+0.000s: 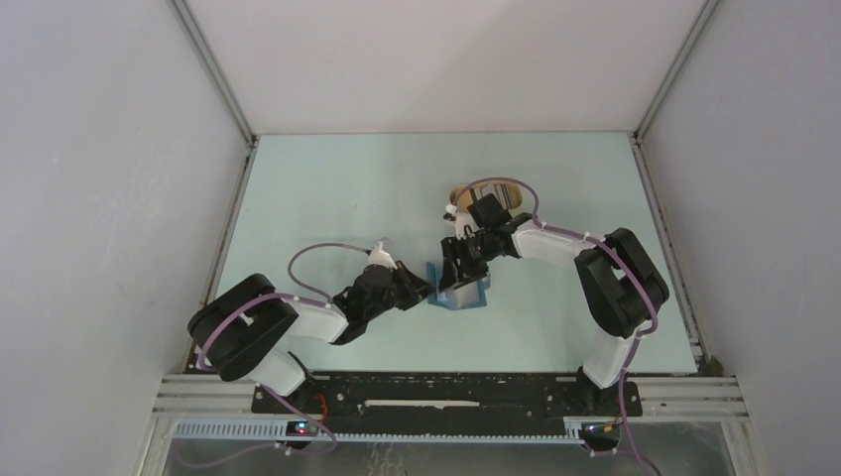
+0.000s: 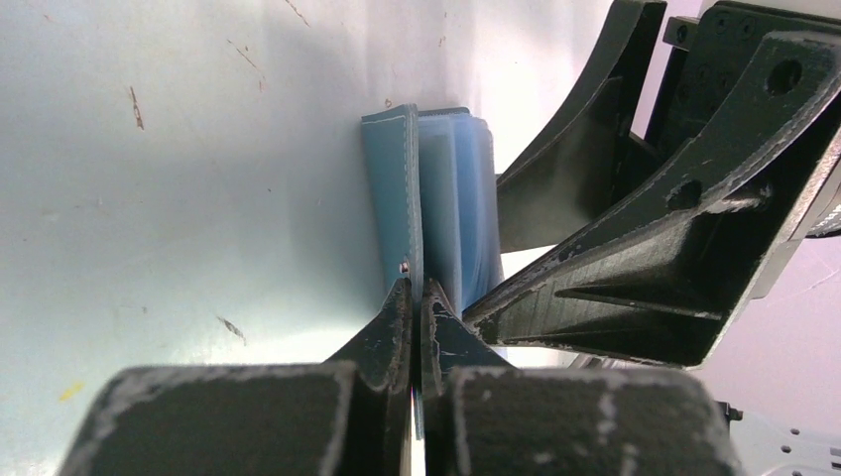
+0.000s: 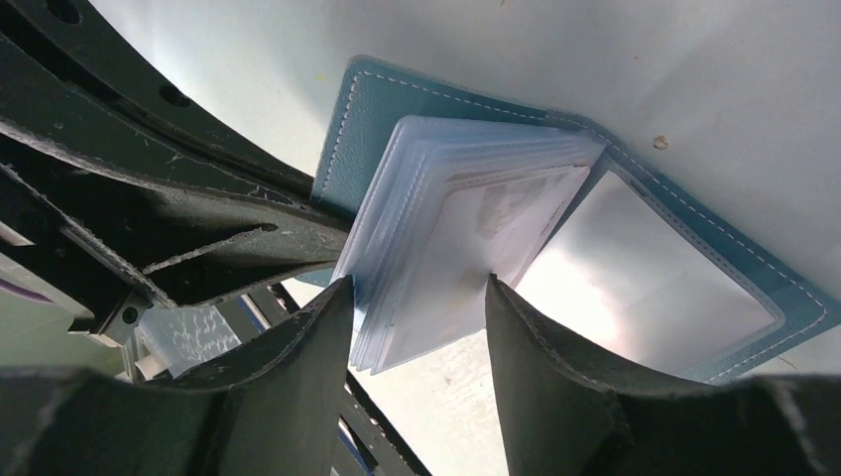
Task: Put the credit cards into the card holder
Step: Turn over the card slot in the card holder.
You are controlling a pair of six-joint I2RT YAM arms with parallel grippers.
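**Inspector A:** Right wrist view is showing the right gripper (image 3: 419,290) straddling the sleeves (image 3: 446,218) of the holder (image 3: 367,109). Its jaws are standing apart and clamping nothing. What is threatening here?

**Inspector B:** The sleeves are fanning loosely between the fingers. If the jaws are closing on the whole fan, they are likely pinching several leaves together and sealing the pocket a card needs. Any pull could also be dragging the holder out of the left gripper (image 2: 417,290).

**Inspector A:** How is that one holding?

**Inspector B:** It is clenching the teal cover by its edge, right at the fingertips. That is giving a thin purchase, so I am rating slippage a fair risk.

**Inspector A:** And the holder's position?

**Inspector B:** It is lying open, with the cover pinched at the left gripper's tips and the sleeves rising between the right fingers. The windowed flap is lying flat just beside them. Cards (image 1: 501,193) appear to be sitting in the tray (image 1: 454,194), behind the right wrist.
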